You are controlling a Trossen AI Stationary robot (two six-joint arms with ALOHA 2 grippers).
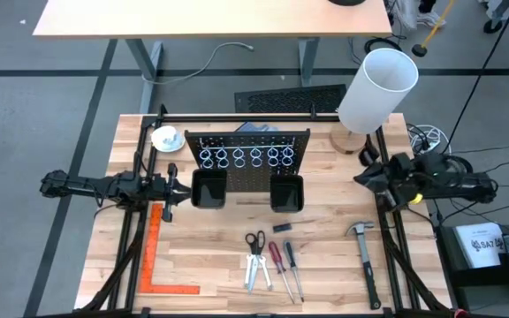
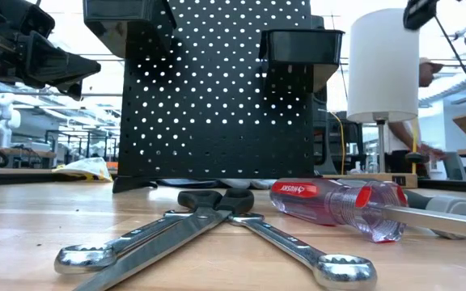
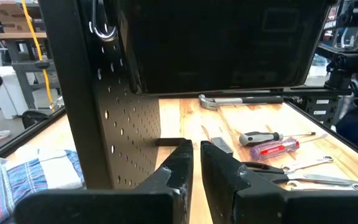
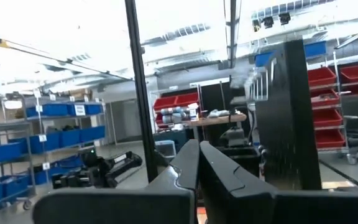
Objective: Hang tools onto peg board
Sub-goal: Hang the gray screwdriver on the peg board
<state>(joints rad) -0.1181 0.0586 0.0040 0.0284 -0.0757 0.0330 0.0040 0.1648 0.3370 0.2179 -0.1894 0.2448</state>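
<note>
Lying well apart from both empty claws — left slightly parted, right together — tools.

Even, bright overhead light fills the high view; the wooden worktop is evenly lit, with only soft, short shadows under the tools. In the low view the peg board stands dark against a washed-out bright room, and the nearest wrench ends blur. The left wrist view is dim under the black bin. Ceiling lights glare white across the right wrist view.
</note>
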